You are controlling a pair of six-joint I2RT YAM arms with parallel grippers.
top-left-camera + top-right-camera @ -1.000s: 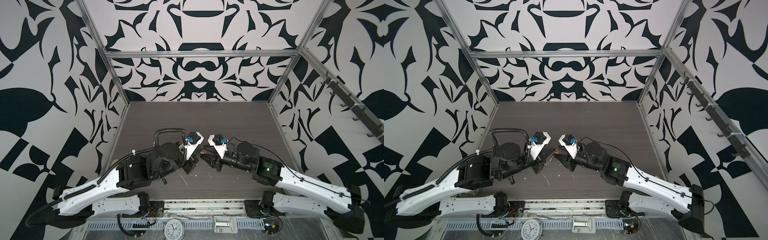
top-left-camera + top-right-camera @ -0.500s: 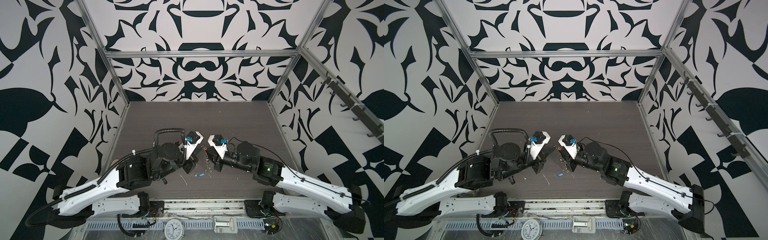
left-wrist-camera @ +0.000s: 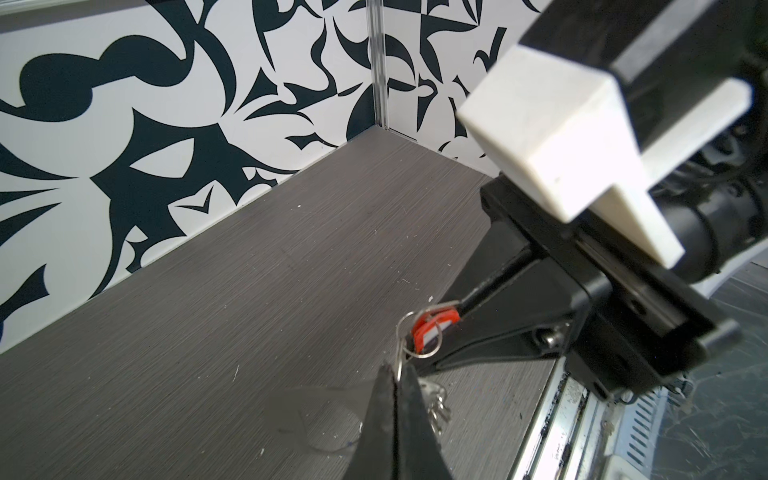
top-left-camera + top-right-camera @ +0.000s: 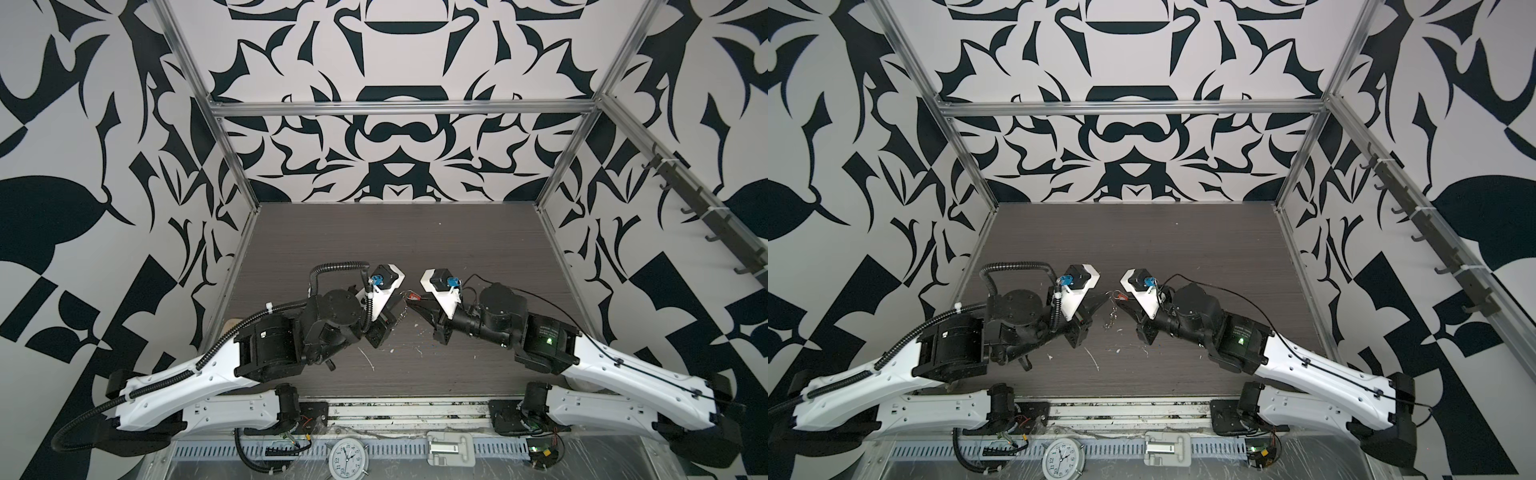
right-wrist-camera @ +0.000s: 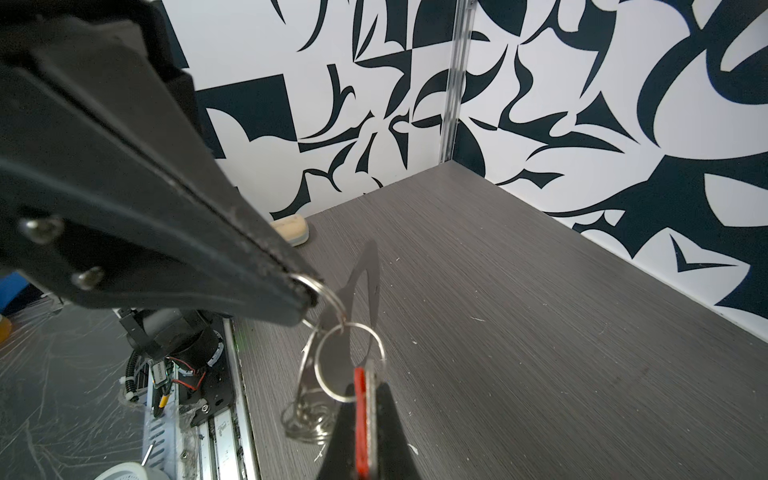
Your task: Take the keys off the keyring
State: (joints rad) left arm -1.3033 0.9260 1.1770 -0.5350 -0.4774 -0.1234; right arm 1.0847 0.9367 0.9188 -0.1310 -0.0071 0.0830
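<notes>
keyring hangs above bench, midway between side edges, nearer front edge | left gripper clenched on small ring | right gripper clenched on red tag | risk: pulling straight apart likely won't open the ring; tag or ring could slip free, dropping keyring

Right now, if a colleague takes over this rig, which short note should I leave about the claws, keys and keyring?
Left claw: shut on a small silvery split ring, held in the air.
Right claw: shut on the red rectangular plastic tag of a key.
The flat pale silvery metal keyring plate hangs between both claws above the dark grey wood-grain table, small rings dangling below.
Done: no key visibly freed; the red tag is joined to the plate by a larger ring.
Left: pull that key off, then any others.
</notes>
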